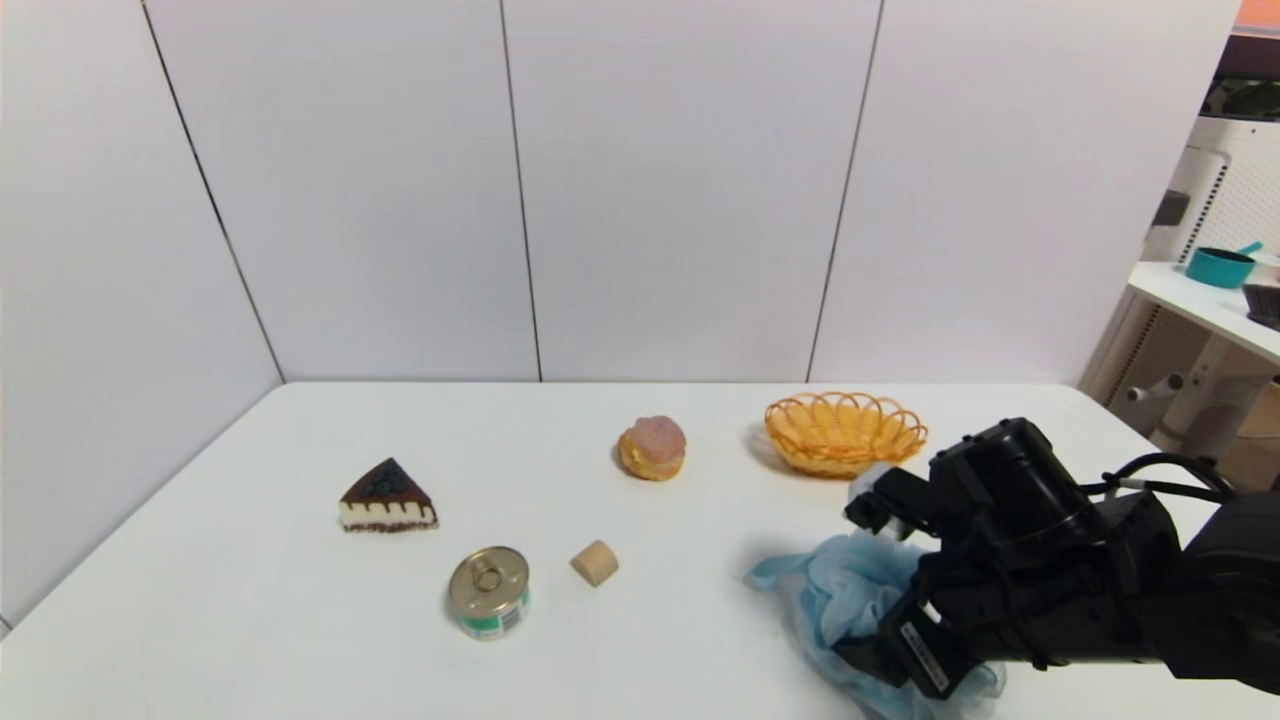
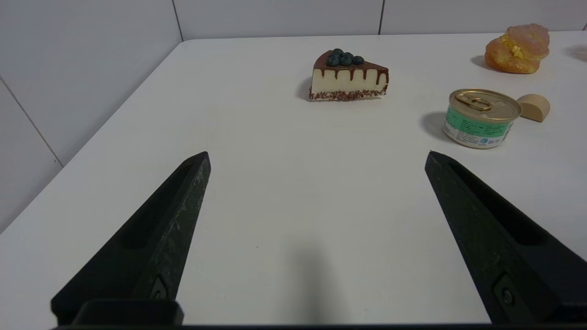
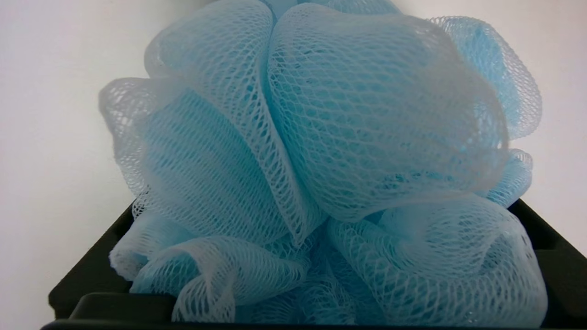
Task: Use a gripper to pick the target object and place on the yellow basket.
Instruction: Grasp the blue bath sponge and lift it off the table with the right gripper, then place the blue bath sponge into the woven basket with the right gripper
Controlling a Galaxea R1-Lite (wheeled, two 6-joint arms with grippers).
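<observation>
The light-blue mesh pouf (image 1: 835, 590) lies on the white table at the front right. My right gripper (image 1: 872, 640) is down on it, tilted from the right. In the right wrist view the pouf (image 3: 367, 114) fills the space between the fingers (image 3: 91, 284), whose black bases stand wide apart on either side; the tips are buried in netting. The gripper is open around the pouf. The yellow basket (image 1: 845, 430) stands empty just behind the gripper. My left gripper (image 2: 316, 153) hovers open over bare table at the left, holding nothing; it is not in the head view.
A cake slice (image 1: 388, 497), a tin can (image 1: 488, 592), a small wooden cork (image 1: 595, 562) and a pink-topped pastry (image 1: 652, 447) sit left of the pouf. White walls close the table's back and left sides. A side table (image 1: 1210, 310) stands off to the right.
</observation>
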